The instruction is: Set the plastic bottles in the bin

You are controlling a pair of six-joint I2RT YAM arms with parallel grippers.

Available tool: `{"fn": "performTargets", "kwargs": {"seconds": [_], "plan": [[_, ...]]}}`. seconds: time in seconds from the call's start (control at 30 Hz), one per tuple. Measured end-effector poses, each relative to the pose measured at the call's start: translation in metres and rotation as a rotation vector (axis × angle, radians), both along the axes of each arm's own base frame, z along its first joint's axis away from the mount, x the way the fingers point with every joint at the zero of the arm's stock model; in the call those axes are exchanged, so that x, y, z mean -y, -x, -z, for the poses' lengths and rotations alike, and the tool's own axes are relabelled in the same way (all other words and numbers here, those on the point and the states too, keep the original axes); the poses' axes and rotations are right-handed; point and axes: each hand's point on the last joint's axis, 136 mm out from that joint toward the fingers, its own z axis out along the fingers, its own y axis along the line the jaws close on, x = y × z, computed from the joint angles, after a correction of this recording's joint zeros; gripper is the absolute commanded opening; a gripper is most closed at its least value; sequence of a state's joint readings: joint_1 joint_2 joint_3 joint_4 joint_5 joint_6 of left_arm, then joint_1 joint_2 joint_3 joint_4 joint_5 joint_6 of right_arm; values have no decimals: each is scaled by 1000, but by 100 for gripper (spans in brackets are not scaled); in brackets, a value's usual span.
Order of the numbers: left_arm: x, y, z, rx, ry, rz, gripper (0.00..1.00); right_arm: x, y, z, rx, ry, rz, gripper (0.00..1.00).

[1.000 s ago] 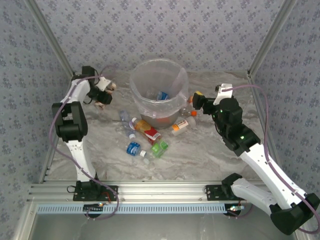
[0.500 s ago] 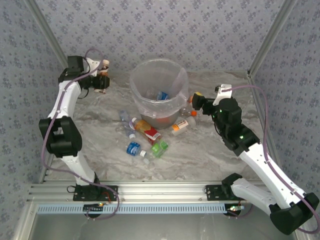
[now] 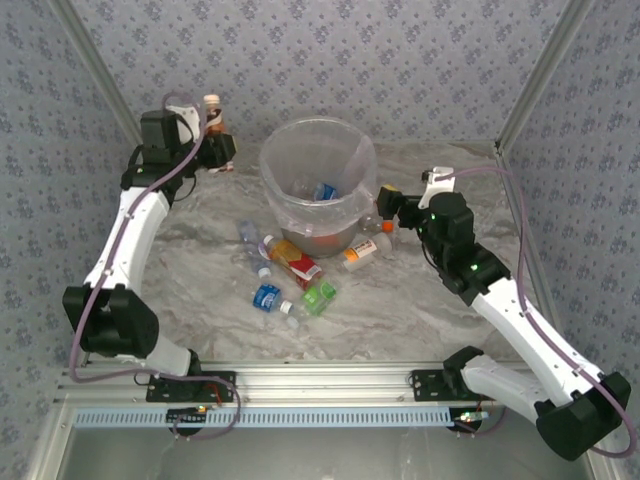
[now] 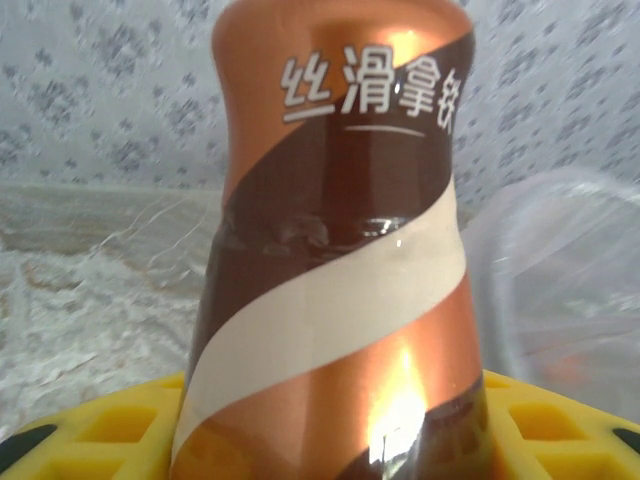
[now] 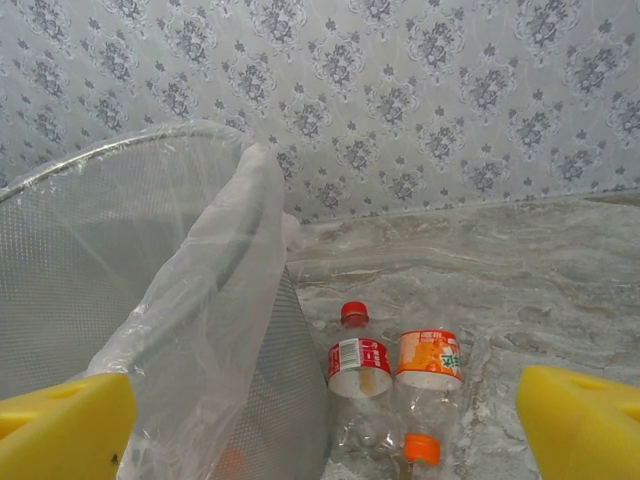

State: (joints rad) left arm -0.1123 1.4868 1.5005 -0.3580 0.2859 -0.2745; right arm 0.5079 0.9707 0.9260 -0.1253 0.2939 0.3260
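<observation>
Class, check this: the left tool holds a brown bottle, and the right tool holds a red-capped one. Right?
No. The right tool is open and empty; the right wrist view shows the red-capped bottle free ahead of it. The left tool holds the brown bottle.

The white-and-black left arm (image 3: 130,230) rises from its base at 7 o'clock, bends at an elbow near 8 o'clock and stretches up to 11 o'clock. Its black left gripper (image 3: 216,150) points toward 3 o'clock, with its yellow-padded fingers (image 4: 90,435) clamped on the lower part of a brown-and-copper labelled bottle (image 3: 213,118). The white-and-black right arm (image 3: 520,310) runs from 5 o'clock to 2 o'clock. Its black right gripper (image 3: 386,208) faces 9 o'clock, yellow fingers (image 5: 60,430) spread wide apart.
</observation>
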Motion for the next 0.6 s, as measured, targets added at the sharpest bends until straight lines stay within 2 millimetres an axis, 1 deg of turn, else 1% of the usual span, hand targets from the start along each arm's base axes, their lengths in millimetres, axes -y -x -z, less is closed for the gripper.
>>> {"fn": "performTargets", "kwargs": {"seconds": [0.13,0.2,0.27,0.4,0.47,0.6], "plan": [[30,15,-32,99,30,16,51,-4,-2,4,-13,-1,-12,100],[46,20,-44,139,40,46,52,-5,-2,5,-17,-2,-18,99],[62,24,-51,169,46,76,52,-5,-2,6,-18,-5,-19,100],[89,31,-53,192,37,142,52,-5,-2,6,-18,-5,-19,100],[101,31,-49,194,14,176,52,-5,-2,6,-18,-5,-19,100],[132,26,-39,190,-79,236,52,-5,-2,7,-22,-3,-19,100]]}}
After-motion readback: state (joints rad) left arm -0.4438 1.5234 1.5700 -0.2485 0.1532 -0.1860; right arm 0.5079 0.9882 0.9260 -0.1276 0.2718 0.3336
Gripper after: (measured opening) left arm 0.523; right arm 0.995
